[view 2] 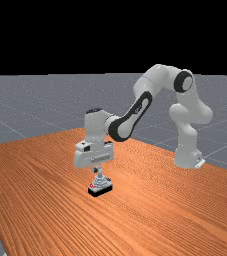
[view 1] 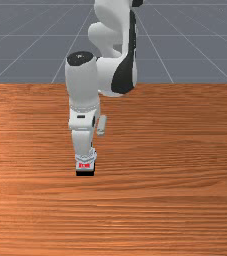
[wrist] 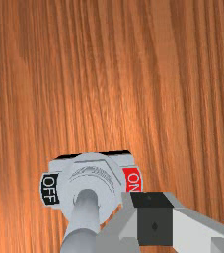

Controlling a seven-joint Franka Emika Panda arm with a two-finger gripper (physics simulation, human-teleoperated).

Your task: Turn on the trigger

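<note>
switch point(view 1: 85, 168) on worktop point(view 1: 175, 150), front view's left half, well in from far edge | lever point(wrist: 86, 212) between OFF label point(wrist: 49, 189) and ON label point(wrist: 132, 180) | tool point(view 2: 96, 170) low overhead, seemingly on lever's ON side; apart or together, cannot tell | pushing ON likely needs contact from OFF side

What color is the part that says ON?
The ON label is red with white letters, clearest in the wrist view.
</note>
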